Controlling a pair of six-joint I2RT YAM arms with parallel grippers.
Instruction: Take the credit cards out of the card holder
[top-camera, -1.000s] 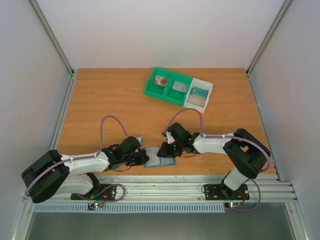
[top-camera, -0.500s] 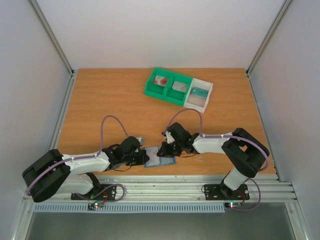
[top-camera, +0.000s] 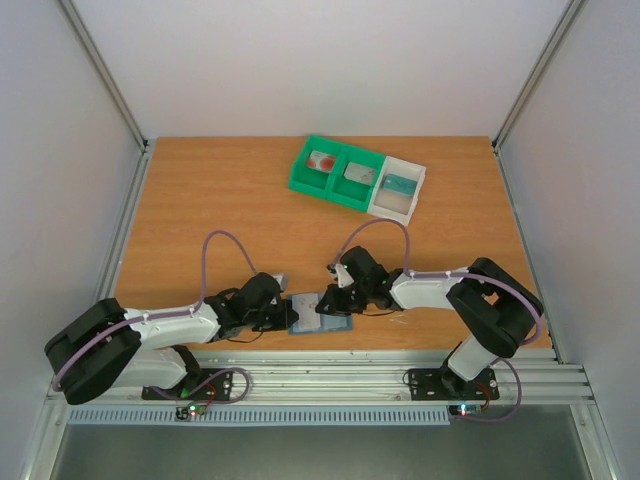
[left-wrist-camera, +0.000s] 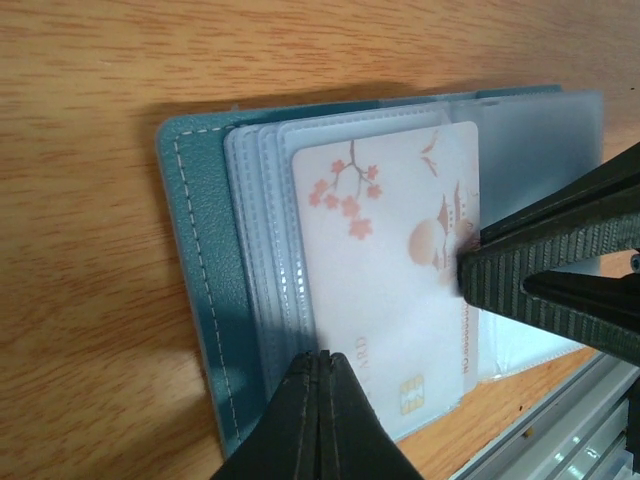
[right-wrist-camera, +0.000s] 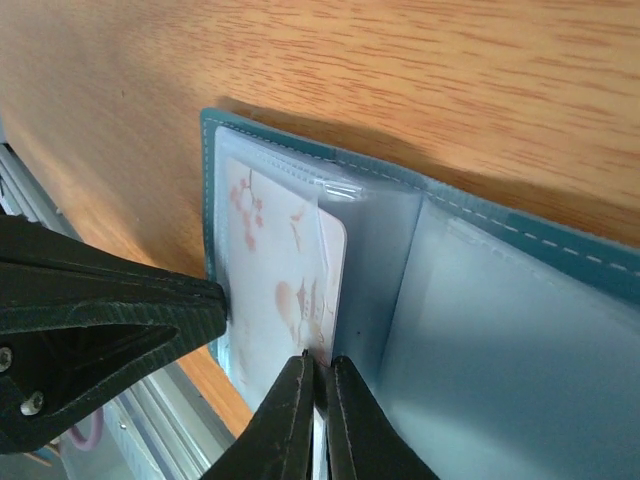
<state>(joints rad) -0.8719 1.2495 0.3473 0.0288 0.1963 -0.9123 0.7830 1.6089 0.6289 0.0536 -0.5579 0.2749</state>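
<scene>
Left tool (left-wrist-camera: 320, 368) pinched tight on sleeve edge of teal-blue stitched folding card holder (left-wrist-camera: 195, 250), lying open on wooden surface (left-wrist-camera: 80, 300) between both tools. Right tool (right-wrist-camera: 318, 372) clamped onto white blossom-printed plastic card (left-wrist-camera: 385, 300), partly sleeved. Advice: draw straight along sleeve; keep holder pinned.

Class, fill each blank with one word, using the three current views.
The holder is not folded shut but lies ____. The right gripper pinches the edge of a ____ card printed with pink blossoms. The white compartment holds a ____ card.
Missing words: open; white; teal.
</scene>
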